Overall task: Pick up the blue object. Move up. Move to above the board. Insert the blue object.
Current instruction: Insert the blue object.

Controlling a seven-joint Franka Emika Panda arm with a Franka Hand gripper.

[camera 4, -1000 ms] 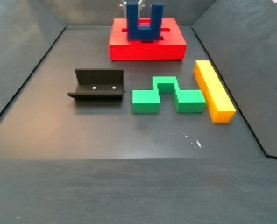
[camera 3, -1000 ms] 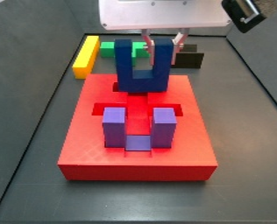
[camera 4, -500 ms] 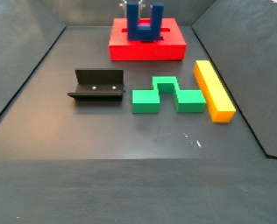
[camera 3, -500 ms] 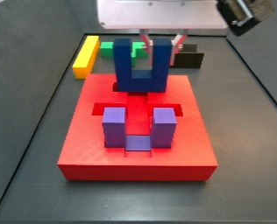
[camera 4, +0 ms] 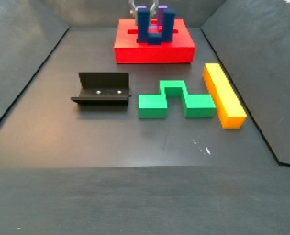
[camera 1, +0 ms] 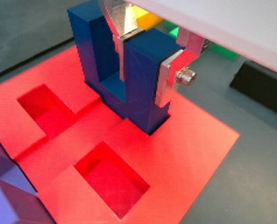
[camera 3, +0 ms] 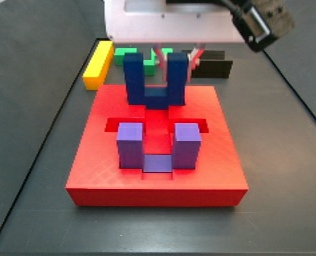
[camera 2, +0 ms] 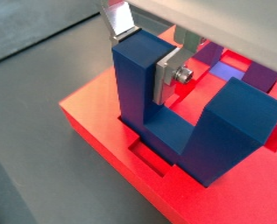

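Nearest on the bench (camera 4: 135, 184) stand the fixture (camera 4: 101, 91), green block (camera 4: 172, 100) and yellow bar (camera 4: 224, 93). Beyond them, over the board (camera 3: 94, 160) in front of the purple block (camera 3: 158, 143), the gripper (camera 2: 145, 54) clamps one prong of the upright blue object (camera 3: 155, 80), its base at the board's top.

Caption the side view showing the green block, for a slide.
Gripper holds the blue object on the board; fixture, green block, yellow bar nearer.
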